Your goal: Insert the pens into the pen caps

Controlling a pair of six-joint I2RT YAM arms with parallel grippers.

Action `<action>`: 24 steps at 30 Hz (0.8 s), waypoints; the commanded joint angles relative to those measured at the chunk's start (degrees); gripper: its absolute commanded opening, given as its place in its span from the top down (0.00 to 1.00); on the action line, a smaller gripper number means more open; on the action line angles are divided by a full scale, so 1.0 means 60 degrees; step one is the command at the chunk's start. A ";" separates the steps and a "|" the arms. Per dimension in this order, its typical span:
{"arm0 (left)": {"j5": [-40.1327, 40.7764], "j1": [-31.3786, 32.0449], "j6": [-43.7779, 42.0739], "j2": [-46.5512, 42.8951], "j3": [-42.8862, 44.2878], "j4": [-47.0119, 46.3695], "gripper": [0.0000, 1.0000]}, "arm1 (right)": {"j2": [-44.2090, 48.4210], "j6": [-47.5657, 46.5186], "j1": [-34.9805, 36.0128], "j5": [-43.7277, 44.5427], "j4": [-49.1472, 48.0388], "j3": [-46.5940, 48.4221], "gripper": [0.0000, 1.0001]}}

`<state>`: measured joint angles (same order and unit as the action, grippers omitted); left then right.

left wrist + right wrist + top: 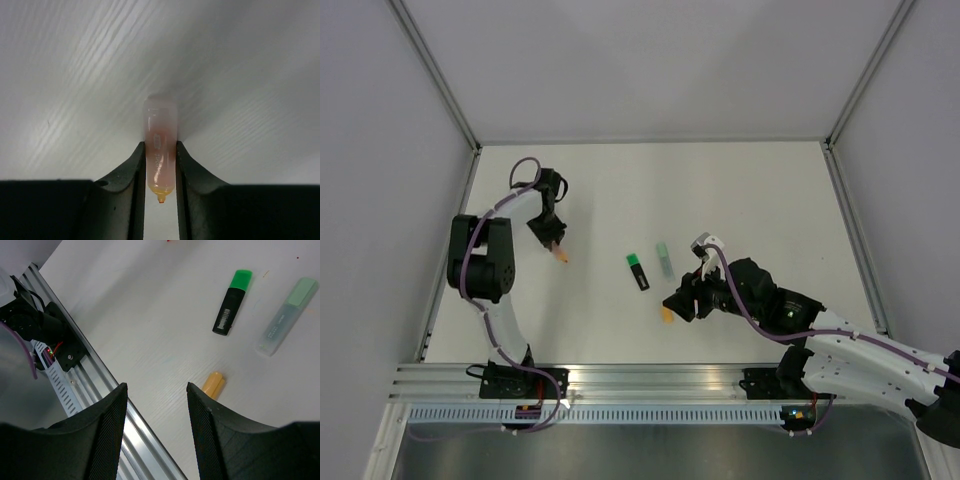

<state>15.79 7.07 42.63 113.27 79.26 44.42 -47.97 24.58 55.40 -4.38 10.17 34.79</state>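
Currently, the pale pink-orange pen (160,122) is being gripped by the left gripper (160,152), whose two fingers are clenched on the barrel from both sides. In the left wrist view the rounded end of this pen is pointing away from the camera, over the white table (740,200). Its small orange tip is showing between the fingers on the near side. No other thing of the task is being shown by this view. Only the top view is telling where the pen is: at the left part of the table, well apart from the rest.

The orange-yellow cap (213,384) is lying on the table just beside the right gripper (156,390). It is lying past one fingertip and not between the fingers. This gripper is released, its fingers are spread and nothing is being held between them. In the top view the cap is being seen only as a small orange spot at the edge of the gripper, while the right wrist view is showing it larger, though partly hidden by the fingertip.

Further out, the black pen (230,302) with a green end and a pale see-through marker (286,317) with a light green end are lying near each other, apart, almost parallel. Whether the bright green end is a cap cannot be told. An aluminium rail (650,380) is running along the near edge of the table, and in the right wrist view it is partly being covered by the fingers.
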 commanded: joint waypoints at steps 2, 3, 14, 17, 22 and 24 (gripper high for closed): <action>-0.2886 0.0022 0.4080 -0.2058 -0.3067 -0.1231 0.98 | 0.0070 -0.0024 0.0040 -0.0250 -0.0640 -0.0186 0.43; -0.3316 0.0095 0.5188 -0.2715 -0.4350 -0.1832 0.98 | 0.0055 -0.0010 0.0054 -0.0251 -0.0685 -0.0216 0.43; -0.3026 0.1531 0.8525 -0.3762 -0.5023 -0.0549 0.69 | -0.0297 -0.0068 0.0040 -0.0105 -0.0787 -0.0216 0.43; -0.3014 0.1517 0.8087 -0.3995 -0.4628 -0.0272 0.36 | -0.0268 -0.0054 0.0040 -0.0105 -0.0802 -0.0187 0.43; -0.1129 0.1517 0.6463 -0.4917 -0.2784 0.1370 0.12 | -0.0180 -0.0083 0.0040 -0.0163 -0.0758 -0.0216 0.43; -0.0948 0.1532 0.3862 -0.5532 -0.2140 0.0745 0.12 | -0.0151 -0.0112 0.0040 -0.0178 -0.0744 -0.0216 0.43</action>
<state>4.05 16.21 82.06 86.87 58.76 48.21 -49.98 24.58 55.40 -4.99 7.29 33.32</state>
